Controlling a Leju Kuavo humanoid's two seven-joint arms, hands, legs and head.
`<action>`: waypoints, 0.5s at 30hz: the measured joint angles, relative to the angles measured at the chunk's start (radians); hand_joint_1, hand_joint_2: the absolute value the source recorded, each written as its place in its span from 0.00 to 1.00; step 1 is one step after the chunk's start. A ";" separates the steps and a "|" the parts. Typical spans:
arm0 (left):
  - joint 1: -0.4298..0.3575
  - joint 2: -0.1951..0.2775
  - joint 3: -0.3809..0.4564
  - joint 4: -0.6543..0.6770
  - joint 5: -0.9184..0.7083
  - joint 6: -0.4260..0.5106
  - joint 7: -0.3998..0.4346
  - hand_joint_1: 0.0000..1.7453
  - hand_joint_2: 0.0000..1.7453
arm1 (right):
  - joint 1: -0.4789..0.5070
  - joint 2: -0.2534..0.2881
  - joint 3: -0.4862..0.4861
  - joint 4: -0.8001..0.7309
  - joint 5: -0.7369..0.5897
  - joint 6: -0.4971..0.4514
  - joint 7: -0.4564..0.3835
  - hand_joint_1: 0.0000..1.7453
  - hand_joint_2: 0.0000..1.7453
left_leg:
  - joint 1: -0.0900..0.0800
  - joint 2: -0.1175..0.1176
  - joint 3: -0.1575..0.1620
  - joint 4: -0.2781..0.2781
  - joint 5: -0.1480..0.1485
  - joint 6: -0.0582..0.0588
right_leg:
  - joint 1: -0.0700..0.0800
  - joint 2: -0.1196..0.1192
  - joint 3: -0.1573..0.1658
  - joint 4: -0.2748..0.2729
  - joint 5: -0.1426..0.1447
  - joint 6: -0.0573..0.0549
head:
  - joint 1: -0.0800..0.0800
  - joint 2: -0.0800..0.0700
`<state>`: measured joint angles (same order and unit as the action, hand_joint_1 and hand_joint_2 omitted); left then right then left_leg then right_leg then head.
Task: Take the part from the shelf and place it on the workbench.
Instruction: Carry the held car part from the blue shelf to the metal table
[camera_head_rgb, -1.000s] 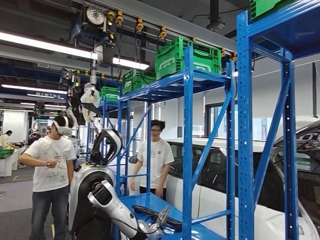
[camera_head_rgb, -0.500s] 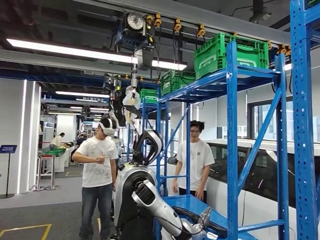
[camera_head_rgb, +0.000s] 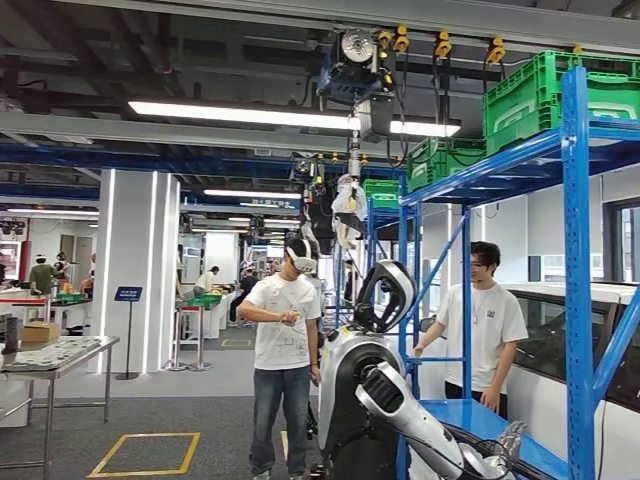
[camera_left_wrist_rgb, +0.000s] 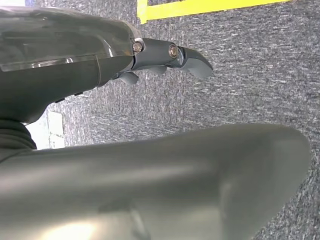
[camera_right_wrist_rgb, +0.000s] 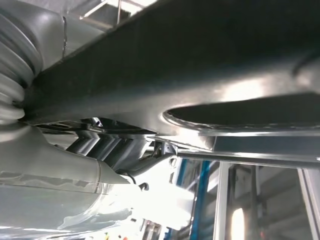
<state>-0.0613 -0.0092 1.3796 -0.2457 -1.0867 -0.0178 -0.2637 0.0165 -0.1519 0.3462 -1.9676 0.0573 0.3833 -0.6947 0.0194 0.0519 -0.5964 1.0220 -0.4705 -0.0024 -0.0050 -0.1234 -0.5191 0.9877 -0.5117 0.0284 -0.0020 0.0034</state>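
Under the right robot hand (camera_right_wrist_rgb: 113, 150), fingers closed around its edge, the dark part (camera_right_wrist_rgb: 211, 65) looks stiff, broad, awkward; left robot hand (camera_left_wrist_rgb: 166, 55) hangs empty, fingers apart.

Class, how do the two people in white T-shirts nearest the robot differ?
The headset wearer stands on open floor, forearm raised across the chest; the other person stands behind the blue shelf, without a headset, arms lower. Both wear white T-shirts.

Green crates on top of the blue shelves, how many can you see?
3. The nearest green crate is at the right edge, a second sits farther back along the shelf tops, and a third farthest back. More may be hidden beyond the frame.
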 joint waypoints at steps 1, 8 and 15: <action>0.001 0.000 0.000 0.000 0.000 -0.001 -0.001 0.00 1.00 | 0.000 0.000 0.000 0.000 -0.001 0.001 0.000 1.00 1.00 | -0.001 -0.010 -0.001 0.000 0.001 0.007 | -0.003 -0.002 0.003 0.000 -0.003 0.006 | 0.000 0.000; -0.003 0.002 0.001 0.000 0.000 -0.003 -0.004 0.00 1.00 | 0.004 0.001 0.001 0.004 -0.003 0.003 0.000 1.00 1.00 | -0.018 -0.094 -0.002 -0.001 0.008 0.042 | -0.005 0.120 -0.133 0.314 -0.156 -0.001 | 0.000 0.000; -0.001 -0.003 0.001 0.000 -0.001 -0.004 -0.007 0.00 1.00 | 0.002 0.001 0.001 0.004 -0.004 0.007 0.000 1.00 1.00 | -0.019 -0.193 -0.009 0.000 0.017 0.035 | 0.018 0.212 -0.015 0.015 0.006 -0.045 | 0.000 0.000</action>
<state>-0.0622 -0.0123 1.3808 -0.2461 -1.0875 -0.0218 -0.2705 0.0189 -0.1507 0.3468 -1.9631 0.0528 0.3900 -0.6950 0.0003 -0.1407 -0.6053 1.0217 -0.4536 0.0322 0.0131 0.0890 -0.5338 1.0026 -0.5060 -0.0168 -0.0018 0.0035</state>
